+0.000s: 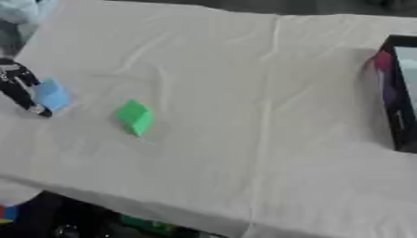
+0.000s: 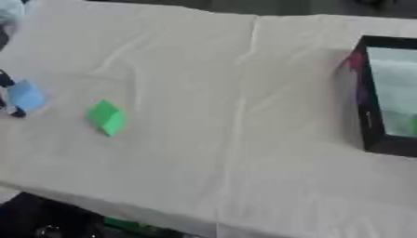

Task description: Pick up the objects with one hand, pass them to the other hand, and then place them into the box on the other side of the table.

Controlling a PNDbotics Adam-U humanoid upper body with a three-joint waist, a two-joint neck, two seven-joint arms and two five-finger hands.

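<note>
At the left edge of the frame the left robot hand (image 1: 20, 90) comes in, dark fingers pointing down toward the bench (image 1: 244, 93). A light blue block (image 1: 53, 94) sits right against those fingers, on their inner side. The fingers seem to be closing around it, but whether they actually pinch it or only touch it cannot be told, because most of the hand is cut off by the frame edge. Starting on this side makes sense: the block lies within the left arm's reach, and the box is far across the cloth.

Just to the right, a little lower, a green block (image 1: 135, 117) lies tilted on the pale cloth, apart from the hand and untouched, probably waiting its turn.

Well away, at the right edge of the frame, stands the black box (image 2: 363, 116), its open side toward the camera and pale inside. Small pink and purple shapes show on its left wall; what they are cannot be made out. Its right part is cut off.

The right robot hand shows in neither view, so the hand-over partner is out of sight.
</note>
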